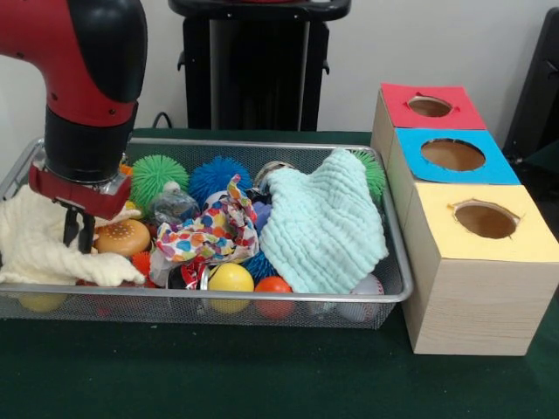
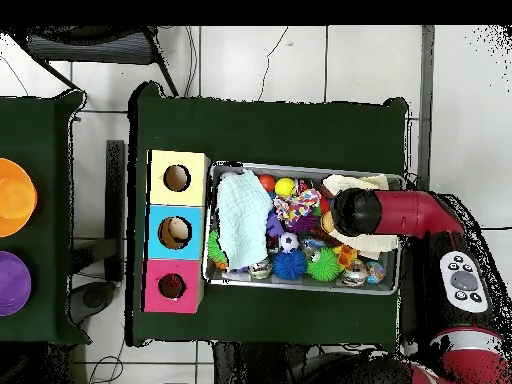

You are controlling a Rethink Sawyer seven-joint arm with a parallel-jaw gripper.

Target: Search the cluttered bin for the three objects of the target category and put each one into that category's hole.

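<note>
The wire mesh bin [image 1: 262, 297] stands on the green table, full of toys and cloths; it also shows in the overhead view [image 2: 300, 289]. My gripper [image 1: 79, 243] hangs low over the bin's left end, its tips at a cream cloth [image 1: 44, 244], beside a burger toy [image 1: 122, 236]. In the overhead view the arm's wrist [image 2: 352, 213] hides it. The red-topped hole [image 1: 430, 106] is the farthest of the box row right of the bin; it also shows in the overhead view [image 2: 172, 287]. I cannot make out any soft toy figure; cloths cover much of the bin.
A mint cloth [image 1: 323, 231] and a colourful patterned cloth [image 1: 214, 231] lie over the bin's middle and right. Green [image 1: 159, 177] and blue [image 1: 218, 177] spiky balls sit at the back, yellow [image 1: 231, 279] and orange [image 1: 273, 286] balls at the front. Blue-topped [image 1: 452, 154] and yellow-topped [image 1: 486, 220] holes follow the red.
</note>
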